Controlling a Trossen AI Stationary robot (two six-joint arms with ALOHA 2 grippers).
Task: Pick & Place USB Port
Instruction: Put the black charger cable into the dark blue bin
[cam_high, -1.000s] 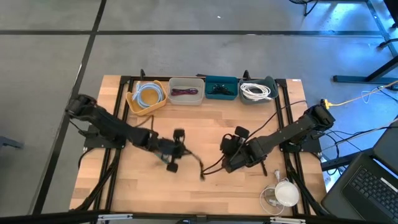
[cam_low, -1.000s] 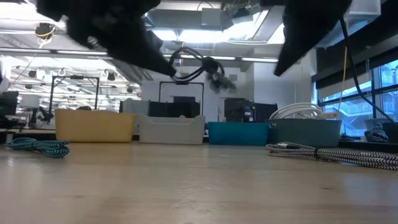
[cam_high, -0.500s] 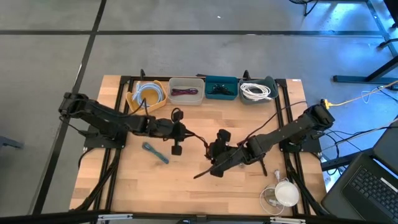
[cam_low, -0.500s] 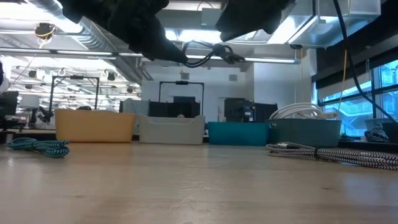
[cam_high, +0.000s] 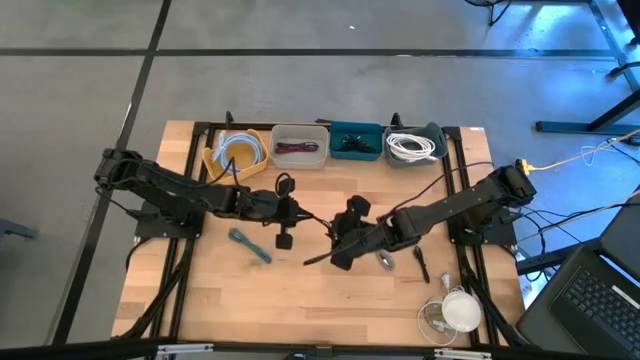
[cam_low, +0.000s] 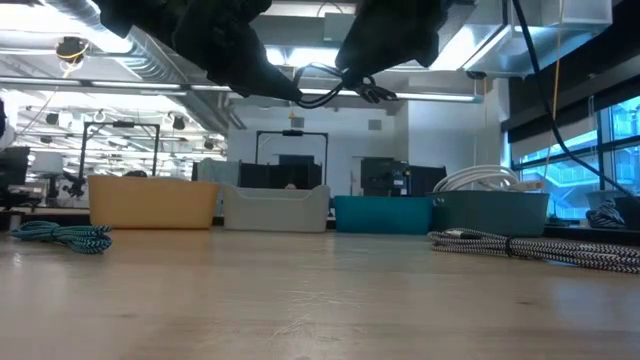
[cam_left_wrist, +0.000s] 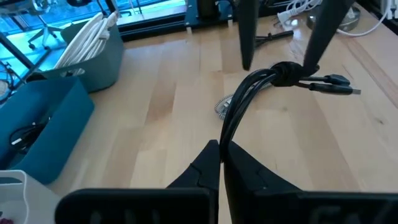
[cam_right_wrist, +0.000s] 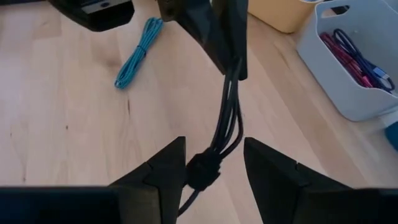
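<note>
Handing over mid-air above table centre: left gripper (cam_left_wrist: 220, 163) pinches bundled black USB cable (cam_left_wrist: 261, 84); right gripper (cam_right_wrist: 214, 162) spread, straddling knot. Next: right closes, left lets go, carry to far teal bin (cam_high: 356, 141).

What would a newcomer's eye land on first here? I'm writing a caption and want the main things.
First, the bundled black cable held in the air over the middle of the table: the left gripper is shut on one end, while the right gripper stands open around its knotted part. Next, the row of four bins along the far edge, and a teal cable lying loose on the wood.
</note>
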